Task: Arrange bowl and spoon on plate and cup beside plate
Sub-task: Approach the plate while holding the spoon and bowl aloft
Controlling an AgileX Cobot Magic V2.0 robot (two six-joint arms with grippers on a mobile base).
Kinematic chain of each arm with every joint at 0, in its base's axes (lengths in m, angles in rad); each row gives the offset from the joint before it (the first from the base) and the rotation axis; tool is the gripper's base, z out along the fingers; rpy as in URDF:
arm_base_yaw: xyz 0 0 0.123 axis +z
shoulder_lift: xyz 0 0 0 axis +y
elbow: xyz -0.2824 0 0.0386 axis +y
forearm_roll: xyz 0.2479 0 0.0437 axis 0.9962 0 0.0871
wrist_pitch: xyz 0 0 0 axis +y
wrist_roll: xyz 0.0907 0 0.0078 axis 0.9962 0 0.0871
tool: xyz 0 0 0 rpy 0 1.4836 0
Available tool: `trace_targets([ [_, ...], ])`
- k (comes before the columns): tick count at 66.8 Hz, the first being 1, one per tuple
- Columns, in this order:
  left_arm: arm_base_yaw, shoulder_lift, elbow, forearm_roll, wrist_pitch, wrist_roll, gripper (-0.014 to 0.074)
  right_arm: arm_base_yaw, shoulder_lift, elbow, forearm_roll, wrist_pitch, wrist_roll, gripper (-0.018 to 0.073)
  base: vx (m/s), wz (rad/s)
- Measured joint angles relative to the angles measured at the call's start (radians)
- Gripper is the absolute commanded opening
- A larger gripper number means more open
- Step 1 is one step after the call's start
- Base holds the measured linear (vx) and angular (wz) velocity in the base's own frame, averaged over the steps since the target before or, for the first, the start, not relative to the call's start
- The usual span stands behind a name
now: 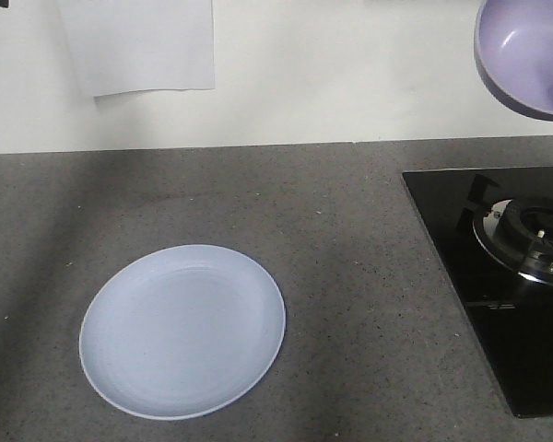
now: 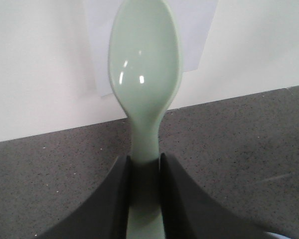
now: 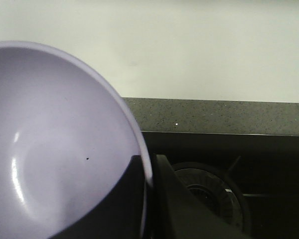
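The pale blue plate (image 1: 182, 330) lies flat on the grey counter, left of centre in the front view. High at the top right hangs the lavender bowl (image 1: 527, 55), tilted, its inside facing the camera. In the right wrist view my right gripper (image 3: 148, 172) is shut on the bowl (image 3: 55, 144), one finger inside the rim and one outside. My left gripper (image 2: 145, 164) is shut on the handle of the mint-green spoon (image 2: 145, 64), whose scoop points up and away, above the counter. The cup is out of view. Only a bit of my left gripper shows in the front view, at the top left corner.
A black glass hob with a metal gas burner (image 1: 531, 239) fills the counter's right side, under the bowl. A white sheet of paper (image 1: 138, 44) hangs on the white back wall. Grey speckled counter (image 1: 350, 276) lies between plate and hob.
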State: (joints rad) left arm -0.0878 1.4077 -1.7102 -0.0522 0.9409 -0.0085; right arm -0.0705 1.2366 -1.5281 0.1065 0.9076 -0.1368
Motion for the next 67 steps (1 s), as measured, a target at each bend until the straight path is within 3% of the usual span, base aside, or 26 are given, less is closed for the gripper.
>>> trace_targets([
  [52,0.000,0.000,0.000,0.001,-0.001,0.002,0.0003,0.000,0.000,0.000,0.000,0.000,0.000,-0.0011,0.00,0.01],
  [67,0.000,0.000,0.000,0.075,-0.212,0.072,0.0003,0.000,0.000,0.001,0.000,-0.080,0.000,-0.0011,0.00,0.00],
])
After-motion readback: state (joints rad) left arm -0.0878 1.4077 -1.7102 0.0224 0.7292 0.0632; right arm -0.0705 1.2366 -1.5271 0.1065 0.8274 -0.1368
